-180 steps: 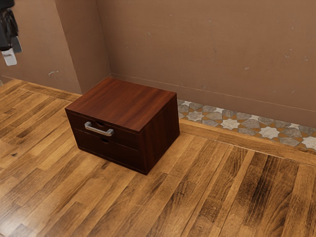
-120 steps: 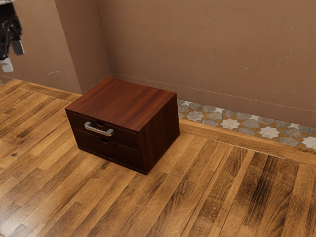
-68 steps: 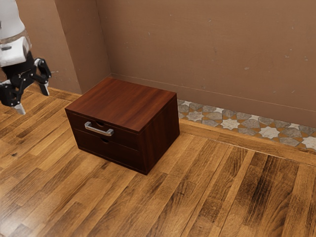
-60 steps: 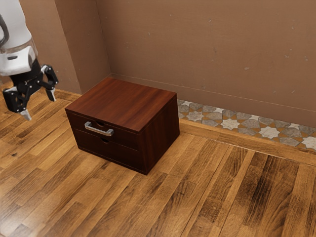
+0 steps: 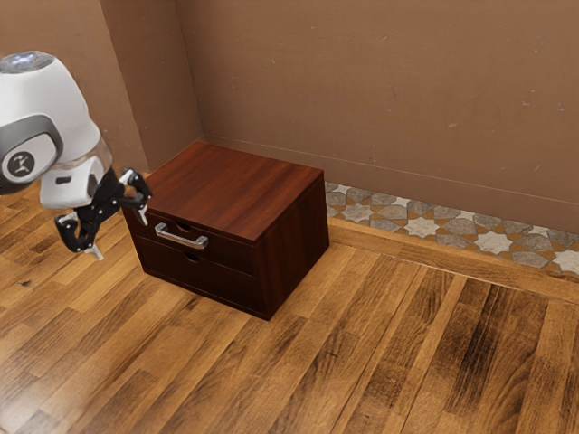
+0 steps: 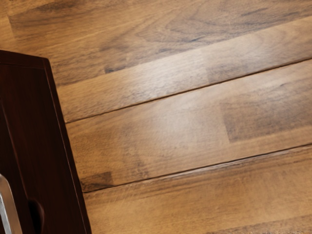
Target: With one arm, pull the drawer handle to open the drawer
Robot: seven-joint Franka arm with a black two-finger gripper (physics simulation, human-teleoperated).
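Here, gripper [image 5: 119,237]: black, its two fingers spread wide apart with nothing between them, hanging just off the front corner of the cabinet at the exterior view's left.
Arm [image 5: 41,117]: white and rounded, coming in from the exterior view's left edge, the hand angled down toward the floor.
Cabinet [image 5: 231,190]: a dark reddish wooden box standing on the floor near the corner of the room, with two drawer fronts stacked on the face that looks toward the exterior view's lower left.
Upper drawer [image 5: 222,246]: its front sits flush with the cabinet's face, so it reads as closed.
Drawer handle [image 5: 181,237]: a pale metal bar lying level across the upper drawer, near the gripper but apart from it; neither finger touches it.
Lower drawer [image 5: 194,276]: also flush.
Wrist view: the cabinet's dark face [image 6: 34,146] beside the hand, with a sliver of the handle [image 6: 9,209] at its edge and planks beyond.
Floor [image 5: 380,362]: glossy wooden boards.
Wall [image 5: 380,81]: plain brown.
Tile strip [image 5: 434,226]: patterned stars, running along the wall's foot.
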